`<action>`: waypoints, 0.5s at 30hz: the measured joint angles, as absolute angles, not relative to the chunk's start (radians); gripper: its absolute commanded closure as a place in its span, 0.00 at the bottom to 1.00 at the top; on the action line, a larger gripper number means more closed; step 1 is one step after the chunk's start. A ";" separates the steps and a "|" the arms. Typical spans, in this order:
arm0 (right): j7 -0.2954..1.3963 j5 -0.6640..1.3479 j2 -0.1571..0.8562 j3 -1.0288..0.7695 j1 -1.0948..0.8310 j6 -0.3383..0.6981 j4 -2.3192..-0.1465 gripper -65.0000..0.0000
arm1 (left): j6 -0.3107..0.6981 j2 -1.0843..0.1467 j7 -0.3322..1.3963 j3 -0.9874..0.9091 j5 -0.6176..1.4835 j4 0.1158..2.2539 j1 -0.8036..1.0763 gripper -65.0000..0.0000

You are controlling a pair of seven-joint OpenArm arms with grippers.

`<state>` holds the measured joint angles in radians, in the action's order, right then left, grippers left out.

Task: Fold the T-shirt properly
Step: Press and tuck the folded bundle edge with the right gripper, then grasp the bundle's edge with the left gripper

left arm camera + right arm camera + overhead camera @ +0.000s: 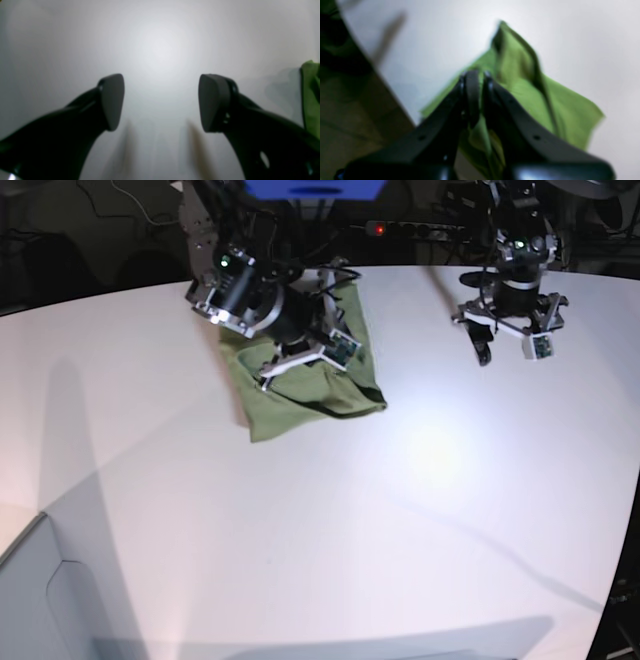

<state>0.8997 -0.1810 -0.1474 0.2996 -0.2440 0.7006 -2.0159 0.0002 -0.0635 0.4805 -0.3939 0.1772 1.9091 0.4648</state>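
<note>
Bare white table [420, 510] all round; only the T-shirt [300, 405] obstructs.

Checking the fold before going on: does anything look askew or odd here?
The shirt is a lopsided, wrinkled bundle, not a neat rectangle, on the table. The right claw is shut on its cloth. Nothing is torn or spilled.

A broad white tabletop [420, 510] fills the room's foreground, its curved far edge set against a dark background. A bright pool of light glares off the surface toward its right side, and long soft shadows cross it. Behind the far edge, cables [130, 205] trail and a power strip [415, 227] shows a red lamp.
</note>
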 measured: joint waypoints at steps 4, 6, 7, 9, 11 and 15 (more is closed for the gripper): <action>0.899 -0.181 -0.147 0.348 -0.267 0.701 -2.016 1.00 | 0.001 -0.064 0.479 -0.397 0.176 1.909 0.451 0.31; 0.903 -0.182 -0.147 0.367 -0.267 0.701 -2.011 1.00 | 0.001 -0.064 0.480 -0.397 0.176 1.909 0.452 0.31; 0.901 -0.181 -0.147 0.376 -0.265 0.701 -2.010 1.00 | 0.001 -0.064 0.480 -0.397 0.176 1.909 0.453 0.31; 0.898 -0.178 -0.148 0.385 -0.261 0.701 -2.005 1.00 | 0.001 -0.064 0.480 -0.397 0.176 1.909 0.455 0.31; 0.898 -0.179 -0.147 0.392 -0.236 0.701 -1.970 1.00 | 0.001 -0.064 0.479 -0.397 0.176 1.909 0.454 0.31; 0.894 -0.181 -0.147 0.393 -0.178 0.701 -1.863 1.00 | 0.001 -0.065 0.483 -0.397 0.176 1.909 0.454 0.31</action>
